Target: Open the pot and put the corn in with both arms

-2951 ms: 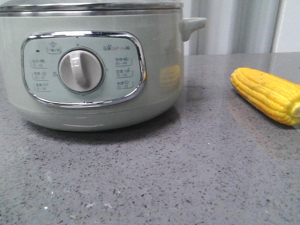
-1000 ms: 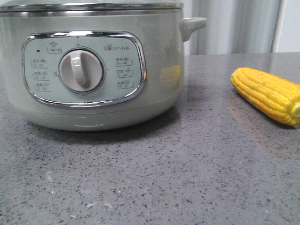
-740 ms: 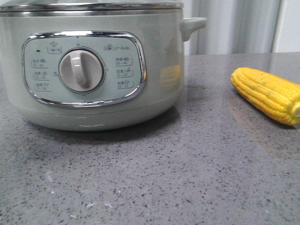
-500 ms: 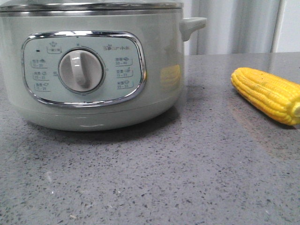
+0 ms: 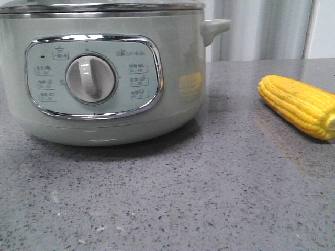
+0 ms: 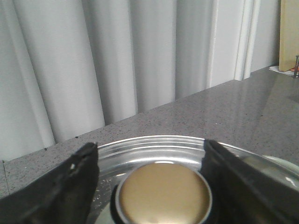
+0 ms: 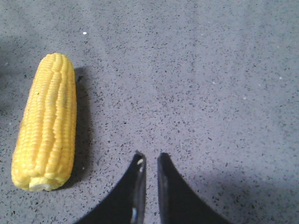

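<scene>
the pot [image 5: 104, 73] sits on the left of the grey counter [image 5: 209, 198], its lid on and its steel rim running out of the front view at the top. its left side is cut by the picture's edge, and a small handle [image 5: 214, 27] juts from its right shoulder. on its front a chrome-framed panel [image 5: 94, 77] holds a cream dial [image 5: 90, 78]; there is a small logo above the dial and rows of tiny printed labels on both sides, all too small to read.

the corn [image 5: 298, 104] lies on the counter well apart to the right of the pot, tapered end toward the pot, its far end cut by the right edge of the view. bare counter lies open between the two and all across the front.

the left gripper [image 6: 159, 186] hangs spread wide over the lid [image 6: 154, 147], one dark finger [image 6: 70, 186] on each side of the round brass-coloured knob [image 6: 163, 193]; i cannot tell whether they touch it. pale curtains [image 6: 93, 65] hang behind the counter's far edge.

the right gripper [image 7: 149, 186] hovers over bare counter beside the corn [image 7: 46, 121], its fingertips drawn nearly together with only a thin slit between them, holding nothing.

compared with the front view three seconds back, pot and corn lie in the same places.
</scene>
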### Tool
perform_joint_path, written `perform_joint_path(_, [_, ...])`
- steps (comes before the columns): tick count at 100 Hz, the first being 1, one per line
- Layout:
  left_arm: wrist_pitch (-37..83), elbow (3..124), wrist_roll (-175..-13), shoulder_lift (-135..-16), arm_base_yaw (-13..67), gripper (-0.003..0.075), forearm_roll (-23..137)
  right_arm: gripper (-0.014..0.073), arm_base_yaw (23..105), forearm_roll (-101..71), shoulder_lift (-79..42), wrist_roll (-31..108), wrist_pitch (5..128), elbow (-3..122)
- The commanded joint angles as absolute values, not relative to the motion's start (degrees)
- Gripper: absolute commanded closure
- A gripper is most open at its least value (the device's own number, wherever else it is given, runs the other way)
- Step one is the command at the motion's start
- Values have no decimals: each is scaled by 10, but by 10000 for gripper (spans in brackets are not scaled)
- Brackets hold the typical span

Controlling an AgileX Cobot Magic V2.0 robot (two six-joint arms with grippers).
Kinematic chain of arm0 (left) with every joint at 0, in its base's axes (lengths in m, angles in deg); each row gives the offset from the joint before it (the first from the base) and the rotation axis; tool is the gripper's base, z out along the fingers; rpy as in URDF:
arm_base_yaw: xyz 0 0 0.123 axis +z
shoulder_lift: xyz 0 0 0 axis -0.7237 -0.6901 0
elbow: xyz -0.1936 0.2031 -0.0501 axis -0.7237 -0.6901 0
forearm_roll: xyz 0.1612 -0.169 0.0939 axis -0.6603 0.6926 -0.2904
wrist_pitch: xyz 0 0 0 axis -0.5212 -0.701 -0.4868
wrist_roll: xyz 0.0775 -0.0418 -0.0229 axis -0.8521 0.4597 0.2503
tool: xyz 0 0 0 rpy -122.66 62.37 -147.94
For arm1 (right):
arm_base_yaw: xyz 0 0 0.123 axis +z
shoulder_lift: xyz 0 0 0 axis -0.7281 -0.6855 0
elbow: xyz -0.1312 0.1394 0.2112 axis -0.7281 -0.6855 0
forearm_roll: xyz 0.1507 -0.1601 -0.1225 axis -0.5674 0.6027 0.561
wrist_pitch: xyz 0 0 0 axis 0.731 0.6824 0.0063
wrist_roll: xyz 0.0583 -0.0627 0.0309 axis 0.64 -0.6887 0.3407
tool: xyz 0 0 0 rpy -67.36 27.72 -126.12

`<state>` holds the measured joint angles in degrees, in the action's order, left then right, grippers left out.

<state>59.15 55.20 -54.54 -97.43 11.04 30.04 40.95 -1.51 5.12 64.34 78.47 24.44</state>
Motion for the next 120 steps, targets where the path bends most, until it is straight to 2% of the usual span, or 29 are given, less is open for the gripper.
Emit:
perform_joint_path(1, [633, 571, -540, -958, 106, 382, 306, 610, 405, -17, 47, 641, 745, 267])
perform_joint_path(30, [633, 571, -540, -958, 106, 627, 306, 610, 405, -17, 47, 641, 745, 267])
perform_joint_path(43, [633, 571, -540, -958, 106, 679, 306, 610, 405, -17, 47, 641, 745, 267])
perform_joint_path(91, [630, 618, -540, -949, 106, 689, 306, 610, 405, -17, 47, 641, 743, 267])
perform_joint_path(120, [630, 634, -543, -904, 109, 690, 306, 610, 405, -17, 47, 641, 742, 267])
